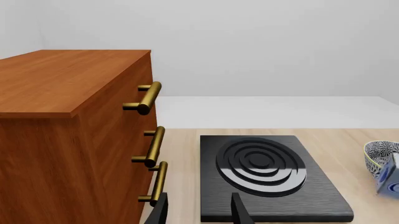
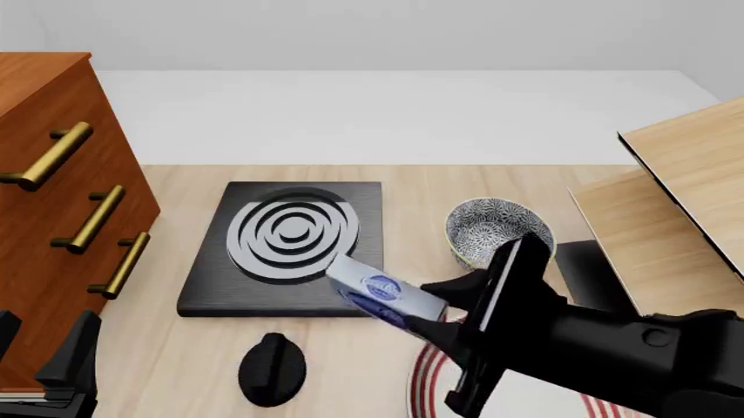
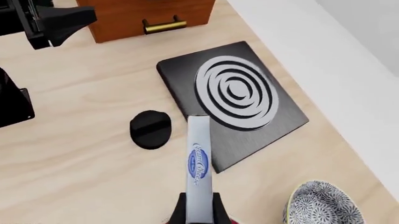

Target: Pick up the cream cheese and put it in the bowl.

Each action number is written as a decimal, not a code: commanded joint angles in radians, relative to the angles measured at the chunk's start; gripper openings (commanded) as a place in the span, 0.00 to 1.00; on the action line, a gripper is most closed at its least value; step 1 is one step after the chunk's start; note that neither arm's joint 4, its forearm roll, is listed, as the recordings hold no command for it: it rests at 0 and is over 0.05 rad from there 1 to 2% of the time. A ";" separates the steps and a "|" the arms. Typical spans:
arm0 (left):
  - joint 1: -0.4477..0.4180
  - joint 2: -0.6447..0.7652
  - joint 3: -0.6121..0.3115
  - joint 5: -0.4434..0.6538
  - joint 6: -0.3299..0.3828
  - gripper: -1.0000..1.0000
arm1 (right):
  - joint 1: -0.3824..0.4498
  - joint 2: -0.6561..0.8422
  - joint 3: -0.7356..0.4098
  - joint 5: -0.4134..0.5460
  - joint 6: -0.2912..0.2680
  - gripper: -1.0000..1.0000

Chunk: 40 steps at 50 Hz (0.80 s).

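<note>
Right tool [image 3: 198,211] clamps cream cheese [image 2: 382,291], lifted near bowl [image 2: 500,228].

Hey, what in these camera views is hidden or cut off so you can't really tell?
- Plate with red rings: front view, mostly hidden under the right arm.
- Bowl: right wrist view, cut off by the frame edge; its inside bottom is unseen.
- Cream cheese: left wrist view, clipped at the edge.
- Left gripper: only the fingertips show.
- Right gripper: fingers mostly off-frame.
</note>
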 commanded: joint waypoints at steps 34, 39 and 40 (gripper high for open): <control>0.000 0.000 0.000 0.000 0.000 1.00 | -0.360 -0.107 -0.174 0.412 -0.113 0.00; 0.000 0.000 0.000 0.000 0.000 1.00 | -0.426 -0.126 -0.196 0.458 -0.127 0.00; 0.000 0.000 0.000 0.000 0.000 1.00 | -0.436 -0.130 -0.202 0.467 -0.129 0.00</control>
